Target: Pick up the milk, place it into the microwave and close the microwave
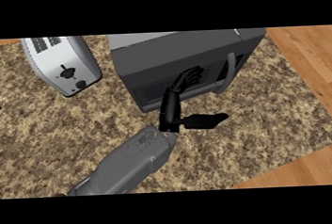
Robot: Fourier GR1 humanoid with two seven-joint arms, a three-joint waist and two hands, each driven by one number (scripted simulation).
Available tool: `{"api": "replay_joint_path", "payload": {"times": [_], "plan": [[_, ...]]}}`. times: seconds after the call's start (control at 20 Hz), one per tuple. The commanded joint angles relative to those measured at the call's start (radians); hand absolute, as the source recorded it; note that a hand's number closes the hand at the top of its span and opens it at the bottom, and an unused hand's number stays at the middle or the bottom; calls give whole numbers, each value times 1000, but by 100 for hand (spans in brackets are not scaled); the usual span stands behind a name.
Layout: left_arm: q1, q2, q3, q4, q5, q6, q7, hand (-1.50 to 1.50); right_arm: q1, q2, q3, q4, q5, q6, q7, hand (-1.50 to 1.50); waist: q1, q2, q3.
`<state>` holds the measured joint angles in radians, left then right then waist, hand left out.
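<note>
Microwave door looks shut; milk not visible, presumably inside. One hand visible, judged left, fingers straight, tips against door front beside handle, thumb splayed, holding nothing. Toaster on desk, apart. Task appears nearly complete; only withdrawing hand left

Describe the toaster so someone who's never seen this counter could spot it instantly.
Start at the big dark microwave at the top centre of the speckled counter. Look to its left: the toaster lies near the top left corner. It is the only silver appliance, with slots on top and a black knob on its side.
</note>
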<state>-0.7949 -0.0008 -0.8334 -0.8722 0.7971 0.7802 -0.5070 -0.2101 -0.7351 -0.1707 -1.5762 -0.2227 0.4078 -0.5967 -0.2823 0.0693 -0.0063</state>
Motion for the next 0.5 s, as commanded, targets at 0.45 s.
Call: {"api": "replay_joint_path", "payload": {"times": [0.45], "plan": [[-88, 1, 54, 67, 117, 27, -65, -150, -67, -28, -12, 29, 54, -31, -8, 150, 1, 28, 3]]}}
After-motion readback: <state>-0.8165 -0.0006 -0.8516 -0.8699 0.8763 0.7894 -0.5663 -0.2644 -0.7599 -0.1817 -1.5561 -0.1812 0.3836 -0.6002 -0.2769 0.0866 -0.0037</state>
